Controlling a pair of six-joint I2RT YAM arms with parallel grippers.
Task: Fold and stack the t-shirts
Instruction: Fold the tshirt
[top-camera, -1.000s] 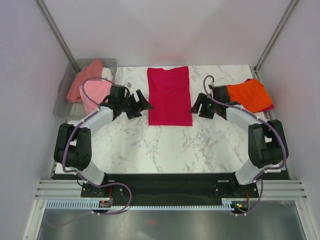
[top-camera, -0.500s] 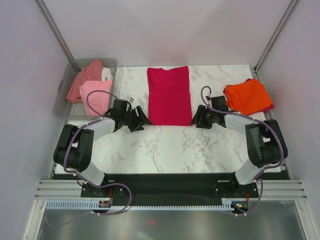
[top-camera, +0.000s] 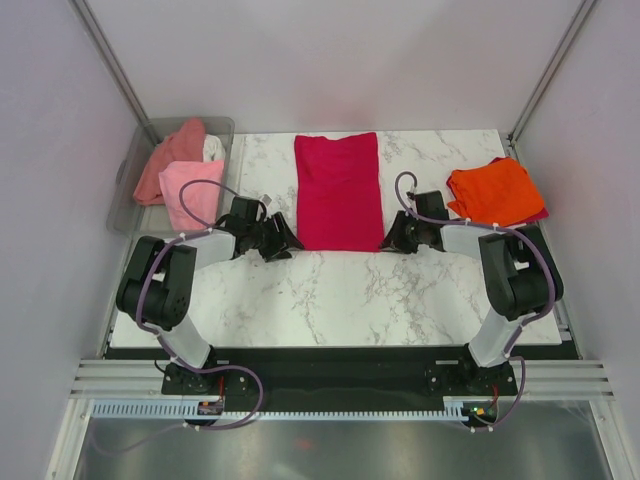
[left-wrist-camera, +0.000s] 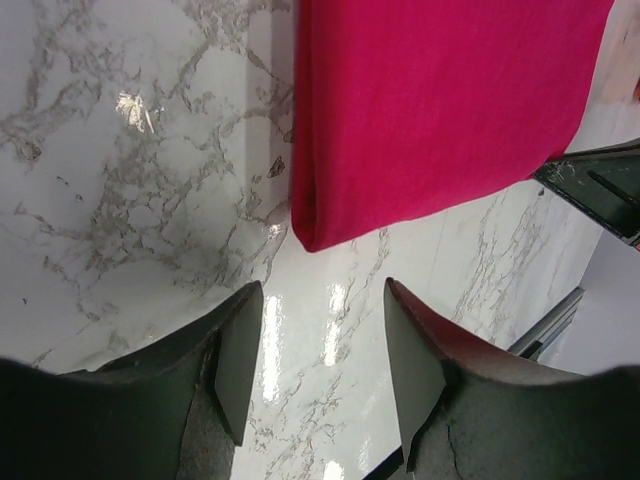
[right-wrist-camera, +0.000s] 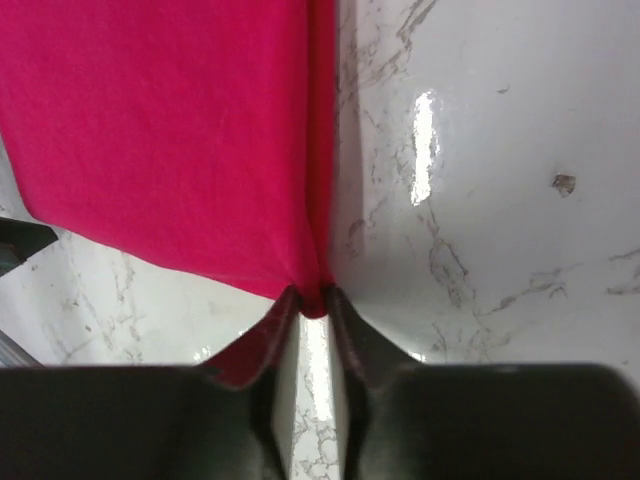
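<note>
A crimson t-shirt (top-camera: 338, 190), folded into a long strip, lies flat in the middle of the marble table. My left gripper (top-camera: 283, 240) sits low at its near left corner. In the left wrist view the fingers (left-wrist-camera: 238, 350) stand apart over bare marble, and the crimson t-shirt's corner (left-wrist-camera: 318, 232) lies just ahead of them, untouched. My right gripper (top-camera: 393, 238) is at the near right corner. In the right wrist view its jaws (right-wrist-camera: 312, 297) pinch the corner of the crimson t-shirt (right-wrist-camera: 170, 130). A folded orange t-shirt (top-camera: 495, 190) lies at the right edge.
A clear grey bin (top-camera: 128, 170) stands at the far left, holding a light pink t-shirt (top-camera: 190, 190), a salmon one (top-camera: 170, 158) and a white one (top-camera: 213, 148). A dark red edge (top-camera: 541, 213) shows under the orange t-shirt. Grey walls enclose the table.
Both grippers came toward me along the crimson t-shirt's sides to its near corners and narrowed. The right one closed on its corner; the left is still apart.
</note>
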